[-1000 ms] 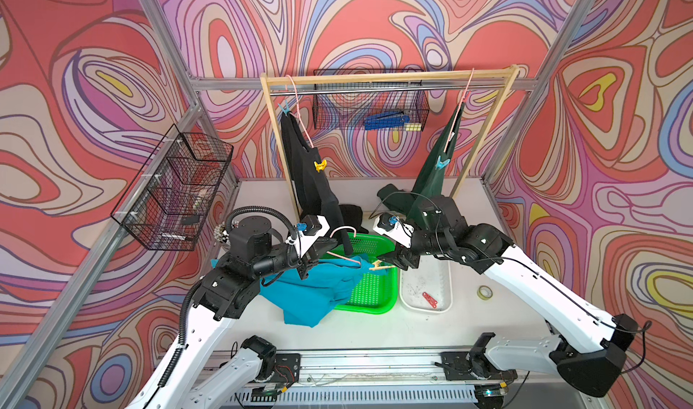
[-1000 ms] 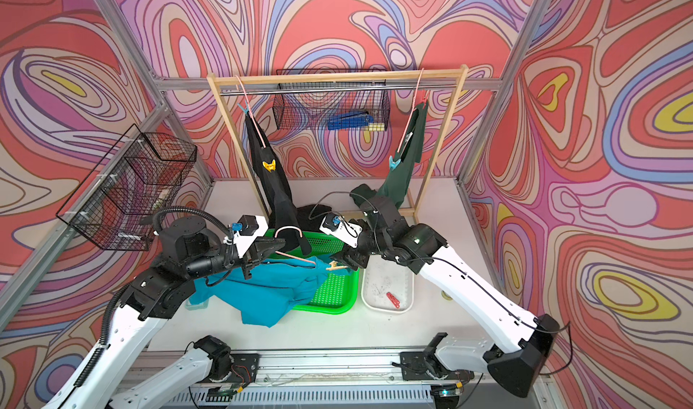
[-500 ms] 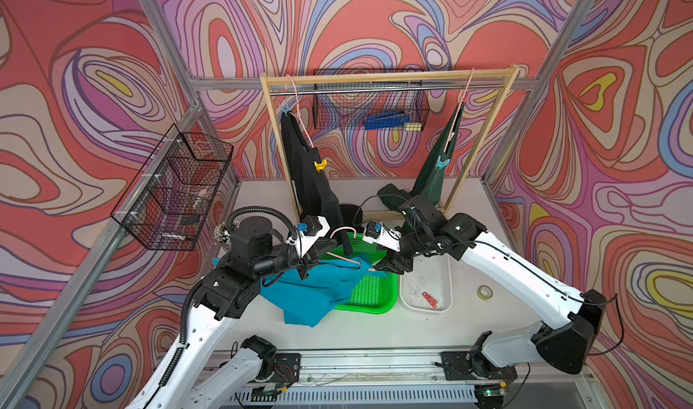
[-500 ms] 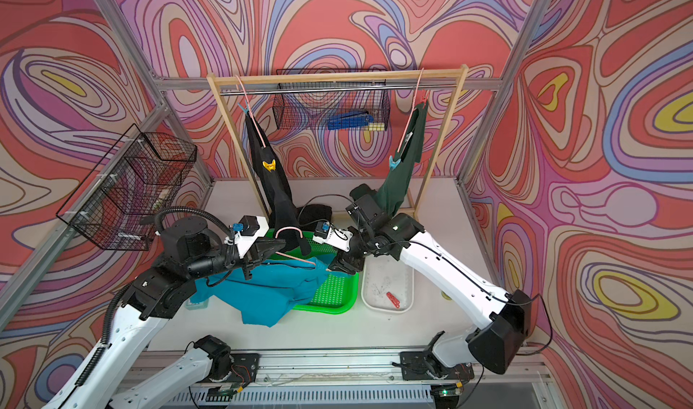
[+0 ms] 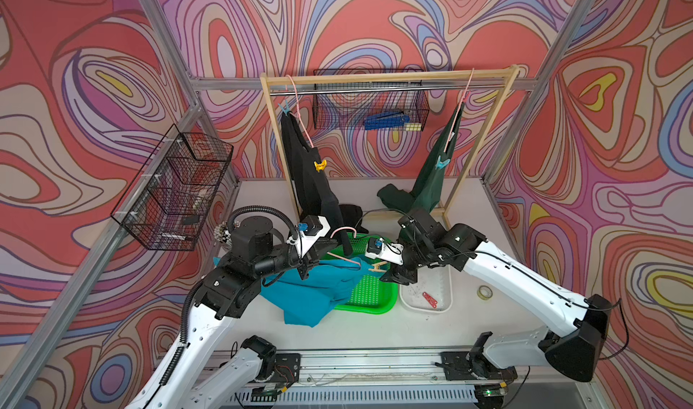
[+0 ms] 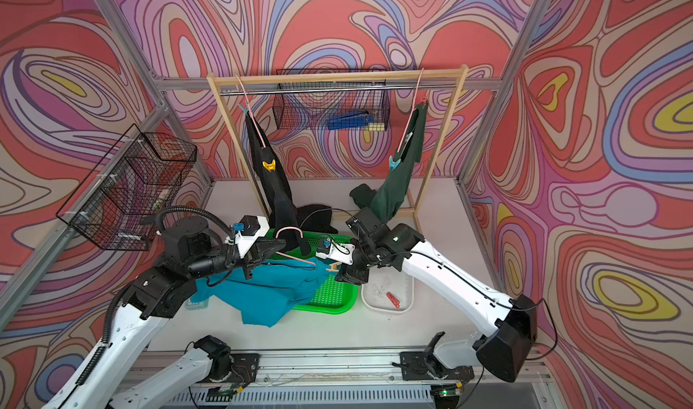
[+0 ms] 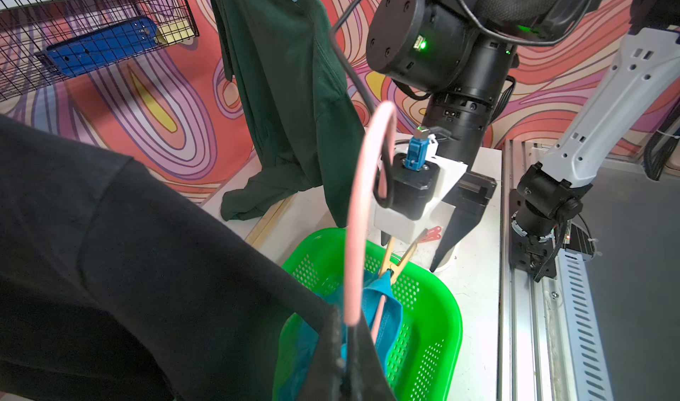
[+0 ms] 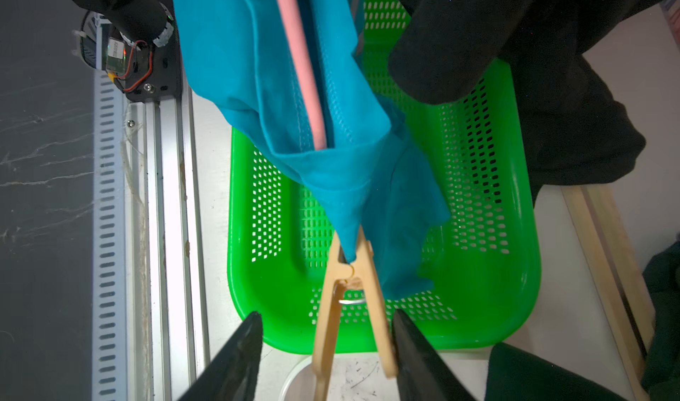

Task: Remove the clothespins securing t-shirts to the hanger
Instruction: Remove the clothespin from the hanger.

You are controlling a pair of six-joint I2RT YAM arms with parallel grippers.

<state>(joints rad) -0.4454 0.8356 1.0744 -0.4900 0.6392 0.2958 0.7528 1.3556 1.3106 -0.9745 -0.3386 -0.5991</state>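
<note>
pin: beige wooden clothespin (image 8: 349, 300) bites the turquoise t-shirt (image 8: 257, 68) edge, above the green basket (image 8: 478, 270) | right gripper (image 8: 325, 315): jaws apart around its legs, not yet pressing | left gripper (image 7: 347, 329): clamped on the pink hanger (image 8: 298, 50) | handling: probably light, stiff, springy; squeeze the leg ends, cloth is limp

Three t-shirts (image 5: 311, 193) at the wooden rack (image 5: 386, 78), I count six clothespins (image 5: 319, 166), three pink hangers (image 7: 351, 233), two wire baskets (image 5: 369, 99), two trays (image 5: 375, 307) before it

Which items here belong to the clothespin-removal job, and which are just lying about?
Job: beige wooden clothespin, turquoise cloth t-shirt, thin pink hanger, black cloth t-shirt, yellow plastic clothespin, dark green t-shirt, light blue clothespin.
Lying about: yellowish tape roll, black wire side basket.
</note>
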